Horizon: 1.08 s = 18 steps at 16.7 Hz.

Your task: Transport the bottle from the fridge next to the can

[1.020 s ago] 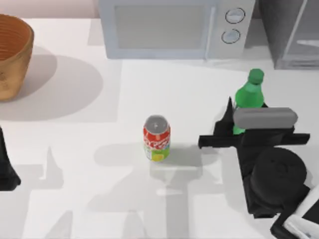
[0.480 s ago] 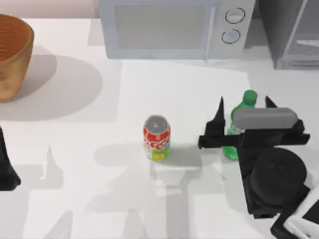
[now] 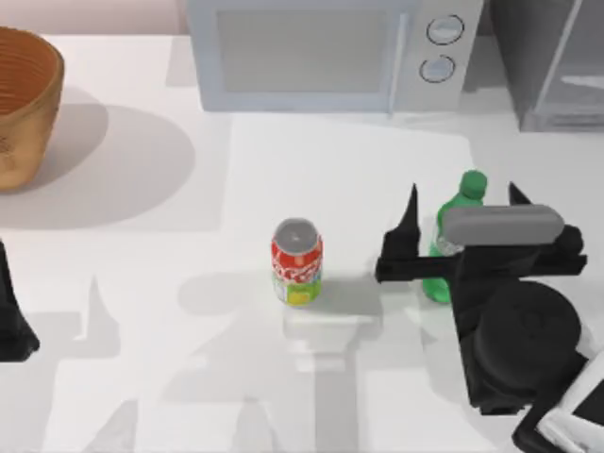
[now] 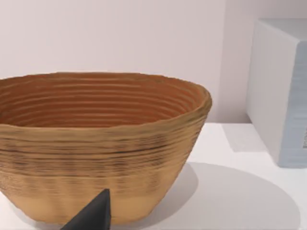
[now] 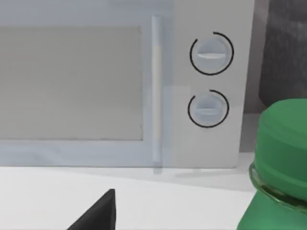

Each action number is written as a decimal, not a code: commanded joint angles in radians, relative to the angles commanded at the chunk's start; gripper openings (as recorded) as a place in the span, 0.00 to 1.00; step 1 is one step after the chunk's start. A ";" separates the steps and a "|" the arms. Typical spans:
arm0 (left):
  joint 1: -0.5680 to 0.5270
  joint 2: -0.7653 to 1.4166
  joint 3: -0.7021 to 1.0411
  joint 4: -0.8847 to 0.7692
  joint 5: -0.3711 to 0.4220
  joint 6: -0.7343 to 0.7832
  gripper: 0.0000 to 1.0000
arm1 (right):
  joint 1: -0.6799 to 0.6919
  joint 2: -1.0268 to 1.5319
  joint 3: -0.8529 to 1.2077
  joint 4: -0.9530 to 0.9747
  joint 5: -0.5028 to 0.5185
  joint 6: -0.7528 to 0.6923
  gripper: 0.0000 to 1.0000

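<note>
1. Where the right gripper (image 3: 462, 203) hangs over the table's right half, its two dark fingers (image 3: 410, 215) stand apart with the bottle (image 3: 454, 209) between them.
2. Whether the fingers touch the bottle's sides I cannot tell; a gap shows between the left-hand finger and the bottle in the top view, so the grip reads as spread, not clamped.
3. The bottle stands upright on the table (image 3: 189, 330), green cap (image 3: 473, 183) up, its lower body partly hidden behind the gripper's grey block and black bar.
4. It stands to the right of the can (image 3: 297, 261), near it but with bare table between them.
5. The can stands upright near the table's middle, silver top showing.
6. The fridge (image 3: 552, 61) sits at the far right corner, well apart from the bottle.
7. The microwave (image 3: 321, 52) stands at the back, left of the fridge; the right wrist view faces its door and two knobs (image 5: 211, 53), with the bottle's cap (image 5: 283, 143) close in front and one dark fingertip (image 5: 98, 213) low in the picture.
8. The left arm (image 3: 11, 316) is parked at the table's left edge; whether its fingers are apart or together cannot be told.
9. The basket (image 3: 24, 104) sits at the far left corner, and the left wrist view faces it (image 4: 100, 143) with a dark fingertip (image 4: 93, 215) in front.
</note>
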 joint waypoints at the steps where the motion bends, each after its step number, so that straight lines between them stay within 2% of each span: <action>1: 0.000 0.000 0.000 0.000 0.000 0.000 1.00 | 0.011 -0.004 -0.009 0.006 0.009 0.000 1.00; 6: 0.000 0.000 0.000 0.000 0.000 0.000 1.00 | 0.085 -0.030 -0.078 0.044 0.085 0.003 1.00; 11: 0.000 0.000 0.000 0.000 0.000 0.000 1.00 | 0.078 -0.036 -0.077 0.036 0.077 0.002 1.00; 14: 0.000 0.000 0.000 0.000 0.000 0.000 1.00 | 0.045 -0.129 -0.085 -0.023 0.010 -0.003 1.00; 18: 0.000 0.000 0.000 0.000 0.000 0.000 1.00 | -0.047 -0.387 -0.122 -0.205 -0.158 -0.008 1.00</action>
